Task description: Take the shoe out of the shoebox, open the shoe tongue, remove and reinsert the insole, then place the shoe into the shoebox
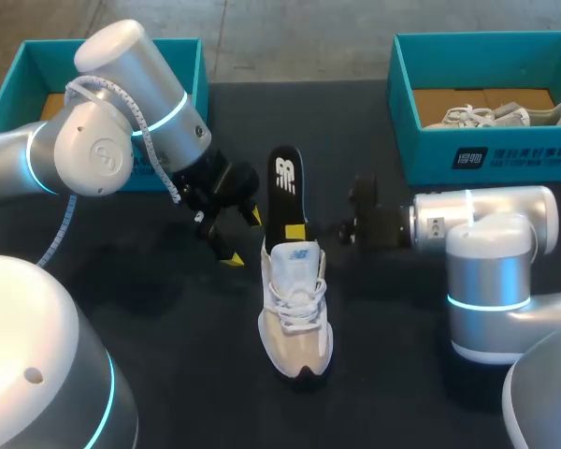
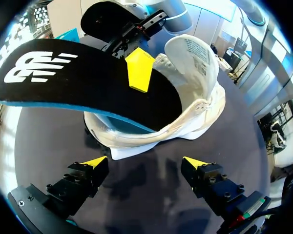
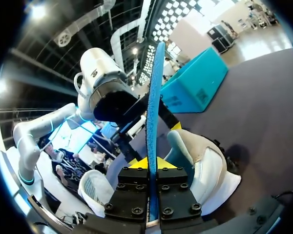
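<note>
Right tool (image 3: 148, 165) pinches the insole (image 1: 284, 182), its front end tucked down inside the shoe (image 1: 296, 313) on the dark surface (image 1: 168, 355). Left tool (image 2: 145, 163) hangs spread beside the heel. Best to keep the insole in line with the shoe and steady the heel.

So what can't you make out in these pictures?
Left box: head view, the left arm covers most of it, contents hidden.
Insole, lower end: sunk in the shoe, head and left wrist views.
Shoe's toe: left wrist view, behind its own tongue.
Second shoe in the right box: head view, box wall hides its lower part.
</note>
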`<action>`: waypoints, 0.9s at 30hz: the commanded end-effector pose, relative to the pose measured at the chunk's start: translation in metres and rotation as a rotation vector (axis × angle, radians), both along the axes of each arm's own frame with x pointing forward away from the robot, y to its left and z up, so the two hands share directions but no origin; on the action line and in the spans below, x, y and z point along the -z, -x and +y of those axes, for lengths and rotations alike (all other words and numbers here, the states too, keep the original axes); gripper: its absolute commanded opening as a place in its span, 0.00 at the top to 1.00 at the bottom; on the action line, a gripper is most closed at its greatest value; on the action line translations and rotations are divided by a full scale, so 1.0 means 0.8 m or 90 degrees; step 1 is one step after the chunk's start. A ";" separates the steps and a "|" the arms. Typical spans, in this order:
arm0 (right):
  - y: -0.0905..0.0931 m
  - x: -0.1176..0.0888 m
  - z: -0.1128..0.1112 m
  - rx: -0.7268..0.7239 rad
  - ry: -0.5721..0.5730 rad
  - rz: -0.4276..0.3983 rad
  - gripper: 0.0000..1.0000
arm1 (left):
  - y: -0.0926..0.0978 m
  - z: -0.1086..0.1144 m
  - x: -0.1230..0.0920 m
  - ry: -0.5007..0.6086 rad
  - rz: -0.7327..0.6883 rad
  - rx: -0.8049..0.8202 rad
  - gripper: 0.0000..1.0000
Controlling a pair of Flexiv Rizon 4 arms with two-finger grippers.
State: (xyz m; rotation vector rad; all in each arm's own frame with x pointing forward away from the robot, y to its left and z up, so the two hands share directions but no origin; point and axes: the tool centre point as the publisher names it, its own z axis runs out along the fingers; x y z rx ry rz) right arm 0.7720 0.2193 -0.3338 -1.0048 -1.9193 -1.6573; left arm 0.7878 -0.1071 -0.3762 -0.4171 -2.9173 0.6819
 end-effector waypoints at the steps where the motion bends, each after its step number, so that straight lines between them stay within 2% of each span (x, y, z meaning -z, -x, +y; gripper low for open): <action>1: 0.005 0.001 0.004 -0.007 0.016 0.012 1.00 | 0.001 0.000 0.001 0.001 -0.002 0.000 0.00; 15: 0.029 0.014 0.004 -0.023 0.053 0.071 1.00 | 0.001 0.000 0.001 0.001 -0.002 0.000 0.00; 21: 0.036 0.012 0.004 -0.013 0.041 0.060 1.00 | 0.001 0.000 0.001 0.001 -0.002 0.000 0.00; 22: 0.036 0.010 0.004 -0.012 0.035 0.055 0.95 | 0.001 0.000 0.001 0.001 -0.002 0.000 0.00; 24: 0.037 0.007 0.005 -0.009 0.032 0.049 0.66 | 0.001 0.000 0.001 0.001 -0.002 0.000 0.00; 25: 0.037 0.005 0.005 -0.010 0.025 0.042 0.56 | 0.001 0.000 0.001 0.001 -0.002 0.000 0.00; 27: 0.037 0.001 0.005 -0.008 0.027 0.040 0.57 | 0.001 0.000 0.001 0.001 -0.002 0.000 0.00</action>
